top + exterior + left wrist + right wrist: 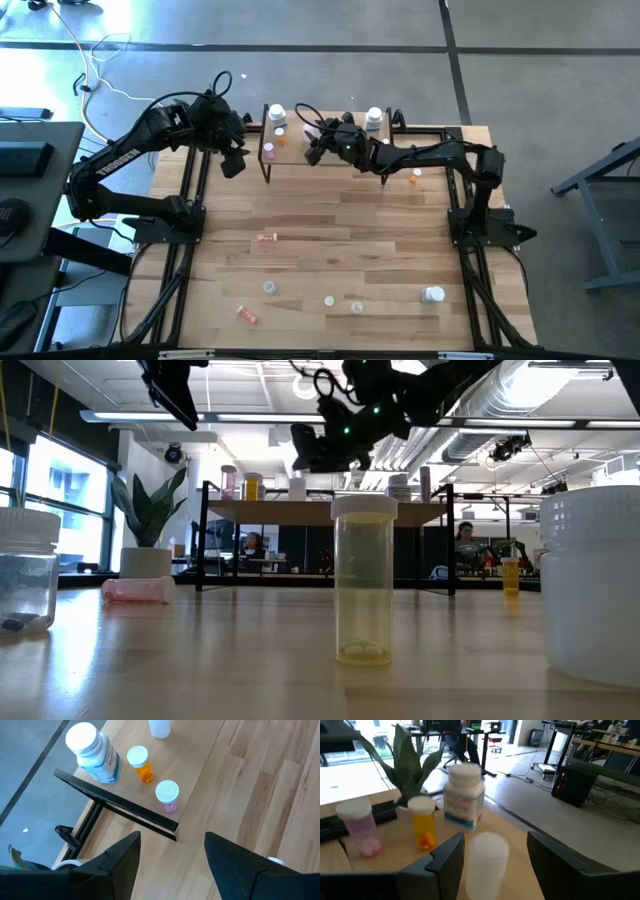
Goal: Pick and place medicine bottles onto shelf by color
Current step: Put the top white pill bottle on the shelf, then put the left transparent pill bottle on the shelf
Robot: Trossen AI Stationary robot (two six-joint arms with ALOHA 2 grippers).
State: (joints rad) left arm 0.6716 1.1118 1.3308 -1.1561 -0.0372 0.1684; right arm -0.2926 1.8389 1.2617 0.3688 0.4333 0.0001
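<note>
Shelf (330,150) was seen from above at the table's far edge, with both arms reaching toward it. On its left end a large white bottle (93,754), an orange vial (140,763) and a pink vial (168,795) were shown by the wrist views (the overhead view showed them too, though small). The right gripper (495,865) was held over the board, fingers parted around a white bottle (486,860) standing between them, apparently untouched. The left gripper (172,865) was hung open beside the shelf's left end. Loose bottles (433,294) were scattered across the near tabletop (330,240); a clear vial (364,580) with pills was shown closest by the low view.
</note>
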